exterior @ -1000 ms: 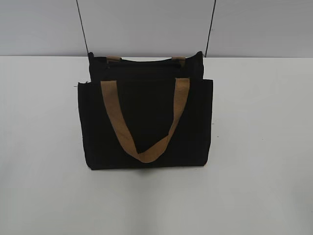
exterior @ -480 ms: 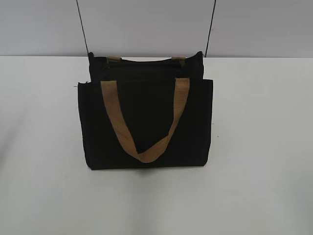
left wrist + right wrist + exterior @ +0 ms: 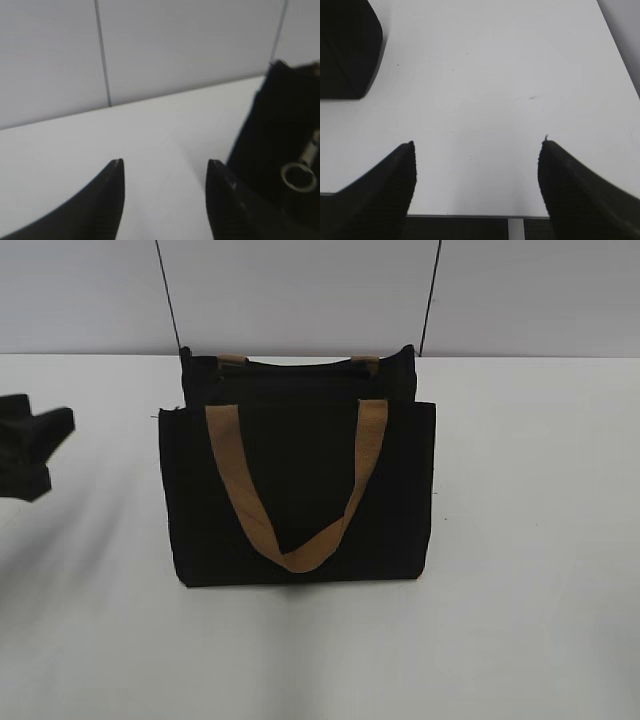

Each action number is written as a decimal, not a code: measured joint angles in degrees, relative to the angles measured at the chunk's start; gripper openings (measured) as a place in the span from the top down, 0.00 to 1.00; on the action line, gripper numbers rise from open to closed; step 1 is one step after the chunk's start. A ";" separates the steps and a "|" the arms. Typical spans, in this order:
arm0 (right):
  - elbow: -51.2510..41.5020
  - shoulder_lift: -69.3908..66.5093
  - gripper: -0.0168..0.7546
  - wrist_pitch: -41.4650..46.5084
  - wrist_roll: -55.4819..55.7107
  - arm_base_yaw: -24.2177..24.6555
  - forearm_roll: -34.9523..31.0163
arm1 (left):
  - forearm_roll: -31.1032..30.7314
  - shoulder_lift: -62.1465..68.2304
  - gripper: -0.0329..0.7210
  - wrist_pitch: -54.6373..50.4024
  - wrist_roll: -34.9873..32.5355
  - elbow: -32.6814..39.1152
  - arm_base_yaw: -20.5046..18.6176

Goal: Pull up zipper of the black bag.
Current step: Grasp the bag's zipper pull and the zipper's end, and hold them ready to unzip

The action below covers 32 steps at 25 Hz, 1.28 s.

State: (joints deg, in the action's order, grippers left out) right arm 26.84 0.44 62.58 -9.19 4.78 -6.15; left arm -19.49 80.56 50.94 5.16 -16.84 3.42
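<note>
The black bag (image 3: 300, 490) stands upright mid-table, its tan handle hanging down the front. Its zip line runs along the top edge, and I cannot make out the pull in the exterior view. My left gripper (image 3: 52, 452) is open and empty at the left edge of that view, well left of the bag. In the left wrist view the open jaws (image 3: 166, 165) sit over bare table, with the bag's end (image 3: 272, 130) at the right and the silvery zipper pull with a ring (image 3: 299, 175) on it. My right gripper (image 3: 477, 145) is open and empty, with a bag corner (image 3: 345, 50) at upper left.
The white table (image 3: 540, 540) meets a pale panelled wall (image 3: 300, 290) behind the bag. Two thin dark seams run down that wall. The table's near edge (image 3: 470, 216) shows just below my right jaws.
My left gripper has come into the exterior view from the left edge; it was out of view before. The bag has not moved.
</note>
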 joint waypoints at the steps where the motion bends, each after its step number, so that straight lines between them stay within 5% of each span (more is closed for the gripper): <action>1: 0.00 0.00 0.23 0.00 0.00 0.00 0.00 | -2.83 1.92 0.44 0.67 0.94 0.00 0.00; 12: 0.00 0.00 0.23 0.00 0.00 0.00 0.00 | -34.09 19.09 0.45 7.17 8.40 -8.21 0.39; 22: 0.00 0.00 0.23 0.00 0.00 0.00 0.00 | -39.06 33.95 0.47 12.13 8.86 -19.69 1.14; 32: 0.00 0.00 0.23 0.00 0.00 0.00 0.00 | -42.92 40.15 0.70 16.20 11.57 -25.94 1.57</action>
State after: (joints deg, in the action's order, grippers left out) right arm 26.84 0.44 62.58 -9.19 4.78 -6.15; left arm -62.41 120.70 67.13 16.74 -42.78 4.99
